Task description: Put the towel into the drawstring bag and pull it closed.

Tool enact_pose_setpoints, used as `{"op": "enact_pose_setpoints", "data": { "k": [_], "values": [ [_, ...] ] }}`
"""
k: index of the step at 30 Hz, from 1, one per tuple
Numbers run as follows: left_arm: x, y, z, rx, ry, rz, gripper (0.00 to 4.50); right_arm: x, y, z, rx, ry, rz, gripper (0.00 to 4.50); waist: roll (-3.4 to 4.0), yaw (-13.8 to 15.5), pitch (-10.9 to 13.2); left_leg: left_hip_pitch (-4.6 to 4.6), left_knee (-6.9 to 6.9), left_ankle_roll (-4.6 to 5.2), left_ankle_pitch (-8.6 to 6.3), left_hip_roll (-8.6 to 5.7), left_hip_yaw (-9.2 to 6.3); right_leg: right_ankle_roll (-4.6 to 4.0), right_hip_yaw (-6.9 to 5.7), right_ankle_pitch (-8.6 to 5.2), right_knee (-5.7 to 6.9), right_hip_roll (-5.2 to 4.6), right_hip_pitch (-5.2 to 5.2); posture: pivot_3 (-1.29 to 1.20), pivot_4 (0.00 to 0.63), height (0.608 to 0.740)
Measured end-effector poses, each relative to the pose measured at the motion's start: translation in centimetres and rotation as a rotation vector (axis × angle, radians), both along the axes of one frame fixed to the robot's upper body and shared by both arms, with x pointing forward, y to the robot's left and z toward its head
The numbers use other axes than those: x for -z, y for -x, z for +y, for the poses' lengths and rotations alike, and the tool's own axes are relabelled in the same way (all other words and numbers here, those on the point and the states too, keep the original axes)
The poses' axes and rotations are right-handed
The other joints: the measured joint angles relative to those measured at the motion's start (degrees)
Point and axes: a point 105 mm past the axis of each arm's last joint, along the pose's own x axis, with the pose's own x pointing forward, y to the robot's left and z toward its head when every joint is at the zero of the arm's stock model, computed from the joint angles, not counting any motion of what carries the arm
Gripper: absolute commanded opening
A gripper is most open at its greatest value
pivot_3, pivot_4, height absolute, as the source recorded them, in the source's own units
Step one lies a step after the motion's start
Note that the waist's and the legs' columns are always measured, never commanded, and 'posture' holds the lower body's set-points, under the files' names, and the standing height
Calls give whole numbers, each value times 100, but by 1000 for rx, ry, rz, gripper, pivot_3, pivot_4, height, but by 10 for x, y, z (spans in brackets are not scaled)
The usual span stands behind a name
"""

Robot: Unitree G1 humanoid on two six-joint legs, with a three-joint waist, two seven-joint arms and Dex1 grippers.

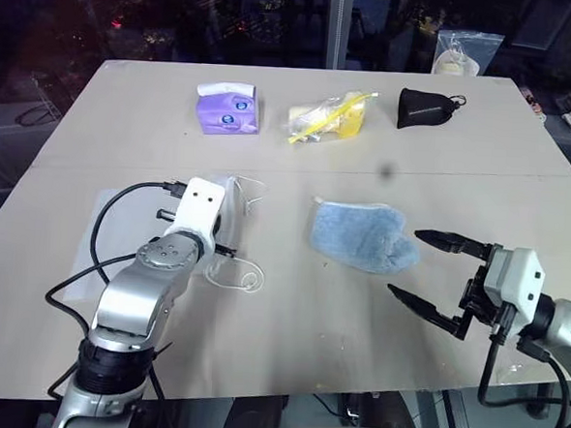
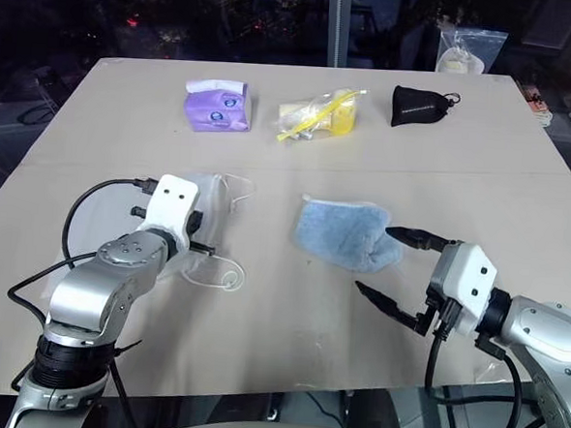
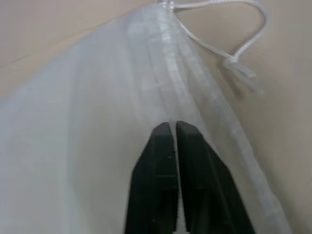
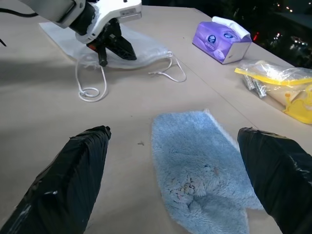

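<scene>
Nearest to you, the right pincer (image 1: 426, 269) hovers with its two black fingers spread wide, just beside the light-blue towel (image 1: 362, 238), which lies flat on the desk (image 1: 436, 126) and is not yet gripped. On the other side, the left pincer (image 3: 174, 127) has its fingers pressed together on the fabric of the drawstring bag (image 4: 141, 51), near the corded mouth; whether it pinches one layer or both you cannot tell. The bag lies flat, well apart from the towel, with its white cords (image 1: 238, 277) looped loose on the desk.

Procedure for the step in hand:
1. Confirm that only the upper layer of the mouth is pinched. A grip on both layers would probably keep the bag closed.
2. Lift gently so the mouth gapes toward the towel.
3. Keep the cords free of the fingers; you need them later for closing.
4. Bring the right pincer down on the towel only once the mouth stands open.

Surface: a plain beige desk, matte, with one seam across it. Along its far side stand a purple tissue pack (image 1: 229, 109), a clear bag with yellow contents (image 1: 330, 118) and a black pouch (image 1: 425, 108). Behind the desk the room is dark.
</scene>
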Motion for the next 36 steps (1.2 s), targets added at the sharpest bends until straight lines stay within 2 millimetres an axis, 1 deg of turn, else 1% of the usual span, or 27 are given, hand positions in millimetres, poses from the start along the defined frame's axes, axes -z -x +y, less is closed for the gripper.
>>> {"op": "enact_pose_setpoints", "data": {
  "k": [2, 4, 6, 7, 9, 10, 11, 13, 14, 15, 20, 22, 24, 27, 36],
  "values": [
    [0, -2, 7, 25, 1, 14, 160, 2, 0, 2, 5, -6, 9, 4500, 1, 2, 0, 0, 0, 0, 0, 0, 1, -12, 0, -7, 2, 0, 0, 0, 150, 740],
    [-1, -4, 7, 51, 18, 19, 160, 2, -1, 1, 14, -6, 5, 4500, 0, 11, 0, -2, 1, 0, 0, -1, 2, -11, 1, -7, 2, -2, 0, 0, 150, 740],
    [-3, -5, 4, 78, 73, 26, 160, 1, -2, 1, 29, -9, -4, 4500, -1, 12, 1, -5, 3, 0, 0, -2, 3, -9, 1, -6, 0, -5, 0, 0, 150, 740],
    [-4, -4, 1, 107, 101, 34, 384, 1, -3, 1, 36, -7, -9, 4500, -1, 10, 1, -5, 3, 0, 0, -2, 4, -4, 1, -2, 0, -5, 0, 0, 150, 740],
    [-11, -1, -12, 178, 122, 21, 1084, 1, -3, 1, 48, -4, -19, 4500, -2, 9, 1, -8, 2, 0, 0, -2, 2, 12, 1, 6, -1, -6, -1, 0, 150, 740],
    [-14, 0, -16, 190, 114, 11, 1489, 0, -2, 2, 48, -4, -21, 4500, -2, 7, 1, -7, 2, 0, 0, -2, 2, 12, 1, 6, -1, -6, -1, 0, 150, 740],
    [-17, 0, -18, 192, 97, -1, 1747, 1, -2, 2, 49, -3, -22, 4500, -2, 6, 1, -6, 2, 0, 0, -2, 1, 12, 1, 6, -1, -6, -1, 0, 150, 740],
    [-21, -3, -18, 136, 42, -31, 2860, 2, -2, 3, 50, -4, -17, 4500, -2, 8, 1, -5, 2, 0, 0, -2, -2, 12, 0, 7, 0, -4, 0, 0, 150, 740],
    [-22, -5, -17, 109, 28, -40, 3287, 3, -2, 3, 49, -7, -15, 4500, -2, 7, 1, -5, 2, 0, 0, -2, -2, 13, 0, 7, 2, -4, -1, 0, 150, 740],
    [-22, -5, -14, 80, -5, -46, 3544, 3, -1, 5, 46, -11, -12, 4500, -3, 3, 1, -3, 2, 0, 0, -2, -2, 13, 0, 7, 3, -3, 0, 0, 150, 740],
    [-26, -9, -12, -4, -54, -88, 3544, 3, -1, 7, 38, -14, -14, 4500, -3, -5, 1, -1, 2, 0, 0, -2, 1, 13, 3, 7, 6, -3, 0, 0, 150, 740],
    [-22, -7, -10, -28, -62, -82, 3544, 2, -2, 7, 31, -11, -18, 4500, -3, -7, 1, 0, 2, 0, 0, -2, 0, 13, 2, 7, 7, -2, -1, 0, 150, 740],
    [-13, -3, -6, -47, -67, -58, 3544, 2, -2, 7, 23, -2, -16, 4500, -3, -5, 2, -2, 1, 0, 0, -2, -2, 12, 1, 7, 6, -2, -1, 0, 150, 740],
    [-7, -1, -7, -60, -53, -58, 3544, -1, -3, 8, 12, 2, -31, 4500, -3, 2, 1, -2, 2, 0, 0, -2, 0, 13, 1, 7, 6, -4, -1, 0, 150, 740],
    [-2, 1, -4, -101, -41, -90, 3544, -1, -2, 9, -2, 3, -24, 4500, -4, 6, 1, -1, 3, 0, 0, -3, 0, 12, 1, 7, 8, -4, 0, 0, 150, 740]
  ]
}}
